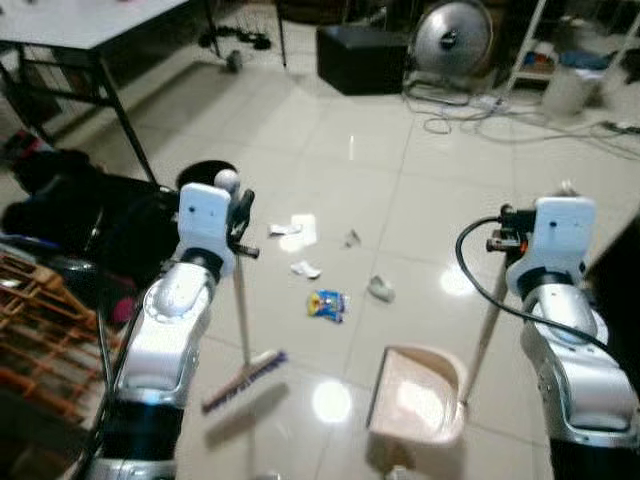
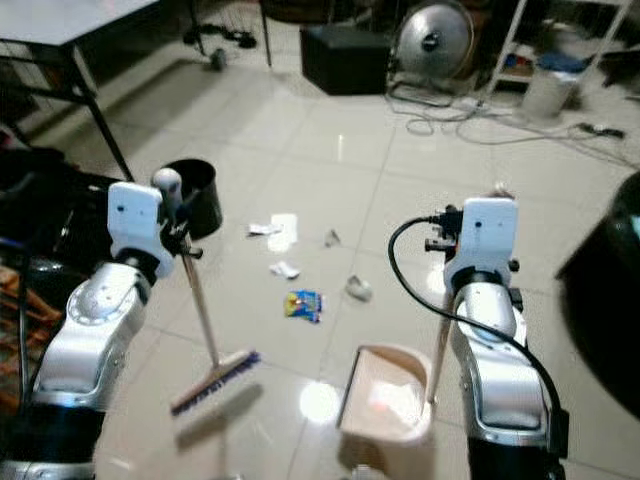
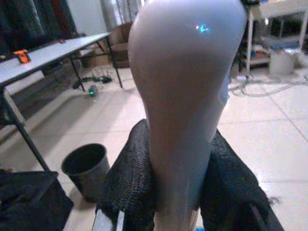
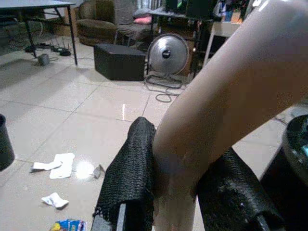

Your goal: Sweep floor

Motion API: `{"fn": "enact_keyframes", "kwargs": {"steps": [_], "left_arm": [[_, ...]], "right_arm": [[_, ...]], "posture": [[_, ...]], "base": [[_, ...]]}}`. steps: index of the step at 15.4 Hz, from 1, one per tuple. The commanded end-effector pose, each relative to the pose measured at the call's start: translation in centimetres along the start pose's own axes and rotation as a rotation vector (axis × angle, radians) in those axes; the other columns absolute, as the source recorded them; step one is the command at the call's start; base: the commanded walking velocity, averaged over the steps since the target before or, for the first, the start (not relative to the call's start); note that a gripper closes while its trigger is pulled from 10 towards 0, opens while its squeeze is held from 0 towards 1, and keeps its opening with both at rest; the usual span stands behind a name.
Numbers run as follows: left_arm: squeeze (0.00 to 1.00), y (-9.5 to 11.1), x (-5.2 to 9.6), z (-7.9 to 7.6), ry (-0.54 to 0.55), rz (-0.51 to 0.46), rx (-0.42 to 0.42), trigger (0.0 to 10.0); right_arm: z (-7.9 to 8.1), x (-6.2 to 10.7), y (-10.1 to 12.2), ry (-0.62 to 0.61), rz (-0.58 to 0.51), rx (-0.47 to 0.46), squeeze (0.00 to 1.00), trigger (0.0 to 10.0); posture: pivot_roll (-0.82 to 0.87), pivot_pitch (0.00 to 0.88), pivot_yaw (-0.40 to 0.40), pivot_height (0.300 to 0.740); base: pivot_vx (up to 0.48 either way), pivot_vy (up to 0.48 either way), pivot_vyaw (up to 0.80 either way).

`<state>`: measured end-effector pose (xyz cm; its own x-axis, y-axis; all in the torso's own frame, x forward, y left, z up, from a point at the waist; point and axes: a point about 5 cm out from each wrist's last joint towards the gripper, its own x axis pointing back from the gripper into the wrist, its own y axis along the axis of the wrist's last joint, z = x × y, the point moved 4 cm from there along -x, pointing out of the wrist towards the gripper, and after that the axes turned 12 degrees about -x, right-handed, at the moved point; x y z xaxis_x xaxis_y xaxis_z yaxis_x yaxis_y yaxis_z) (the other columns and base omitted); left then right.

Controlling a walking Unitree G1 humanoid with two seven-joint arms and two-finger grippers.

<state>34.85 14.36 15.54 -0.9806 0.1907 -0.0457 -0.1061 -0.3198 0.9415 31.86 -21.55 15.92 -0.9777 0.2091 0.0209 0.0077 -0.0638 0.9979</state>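
Floor: pale glossy tiles, open through the centre of the head views; glare spots low centre.
Edges: table in the upper left corner; black bin at left, just behind the left arm; dark bags and a wooden rack along the left edge; black box, round fan and loose cables across the top; a dark bulk at the right edge.
Count, litter: five pieces at frame centre. White paper, small white scrap, grey scrap, crumpled grey piece, blue-and-yellow wrapper.
Count, tools: one broom, one dustpan.
Left gripper: closed around the broom handle near its rounded top; black fingers press both sides of the pale shaft.
Broom position: handle runs down from the left gripper, head just above the floor lower left of centre, below and left of the wrapper, apart from the litter.
Right gripper: clamped on the dustpan handle, a finger on each side.
Dustpan position: pan just above the floor low centre-right, below the crumpled piece, its stick rising to the right gripper.
Broom to dustpan: apart, a band of bare tile between them.
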Motion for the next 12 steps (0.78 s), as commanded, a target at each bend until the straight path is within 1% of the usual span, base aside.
{"fn": "enact_keyframes", "kwargs": {"steps": [1, 2, 3, 6, 7, 9, 12], "left_arm": [[0.00, 1.41, -0.34, 0.53, 0.011, -0.050, -0.013, 10.0], [0.00, 1.38, -0.41, 0.72, 0.020, -0.048, -0.014, 10.0], [0.00, 1.37, -0.48, 0.84, 0.024, -0.047, -0.013, 10.0], [0.00, 1.30, -0.63, 0.67, 0.018, -0.047, -0.018, 10.0], [0.00, 1.41, -0.81, 0.68, 0.022, -0.050, -0.022, 10.0], [0.00, 1.60, -0.98, 1.07, 0.048, -0.054, -0.017, 10.0], [0.00, 1.40, -0.91, 1.48, 0.076, -0.047, -0.011, 10.0]], "right_arm": [[0.05, -0.23, 1.10, -0.011, -0.051, 0.003, 0.00, 10.0], [0.19, -0.33, 0.95, -0.010, -0.048, 0.019, 0.00, 10.0], [0.40, -0.31, 1.07, -0.002, -0.070, 0.025, 0.00, 10.0], [0.47, -0.19, 0.95, 0.003, -0.070, -0.004, 0.00, 10.0], [0.31, -0.11, 0.96, 0.002, -0.073, -0.029, 0.00, 10.0], [0.22, -0.17, 1.10, -0.004, -0.082, -0.041, 0.00, 10.0], [0.49, -0.43, 1.12, 0.004, -0.093, -0.054, 0.00, 10.0]], "posture": [[-0.02, 0.044, 0.039, 0.740], [-0.02, 0.042, 0.042, 0.740], [-0.02, 0.037, 0.049, 0.740], [-0.02, 0.030, 0.059, 0.740], [-0.01, 0.031, 0.056, 0.740], [0.00, 0.049, 0.055, 0.740], [0.01, 0.044, 0.051, 0.740]], "base": [[0.337, 0.000, 0.00], [0.337, 0.000, 0.00], [0.337, 0.000, 0.00], [0.337, 0.000, 0.00], [0.334, 0.000, 0.00], [0.337, 0.000, 0.00], [0.339, 0.000, 0.00]]}}
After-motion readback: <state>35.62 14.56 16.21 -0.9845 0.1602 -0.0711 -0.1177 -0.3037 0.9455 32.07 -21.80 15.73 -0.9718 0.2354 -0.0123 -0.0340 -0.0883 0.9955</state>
